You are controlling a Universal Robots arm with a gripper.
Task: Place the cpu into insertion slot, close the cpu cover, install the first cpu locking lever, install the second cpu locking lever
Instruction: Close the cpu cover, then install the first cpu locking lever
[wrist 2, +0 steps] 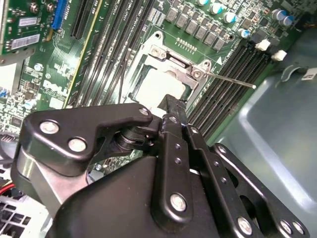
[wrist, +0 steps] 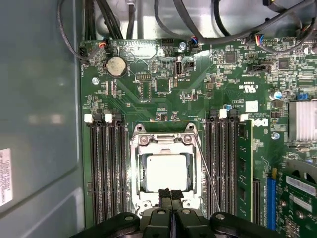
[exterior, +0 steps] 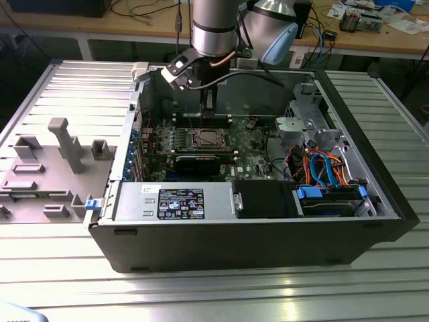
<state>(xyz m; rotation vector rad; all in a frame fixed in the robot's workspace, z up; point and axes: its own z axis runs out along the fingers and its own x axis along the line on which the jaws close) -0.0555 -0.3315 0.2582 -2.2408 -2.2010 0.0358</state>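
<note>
Workshop backdrop: ribbed metal tabletop (exterior: 60, 282) with an open PC case (exterior: 255, 235) lying on it, cluttered wooden benches behind. Arm reaches down into the case; hand (wrist: 171, 196) sits over the insertion slot (wrist: 134, 163) on the green motherboard (wrist: 148, 84), fingers together, nothing seen between them.

cpu (wrist: 166, 171) already lies flat in the socket, silvery top showing through the window of the cpu cover (wrist: 163, 140), which looks folded down over it. One thin wire locking lever (wrist: 208, 176) stands free, angled up beside the memory slots (wrist: 101, 168).

Handling, my read: chip is light, rigid, fragile underneath, so no pressing on it. Cover is thin sheet metal, bends easily. Lever is springy stiff wire, slippery; push near its free end.

Hard to tell: whether the cover is fully seated, and where the second lever is. Hand blocks the socket's near edge in both wrist views.
</note>
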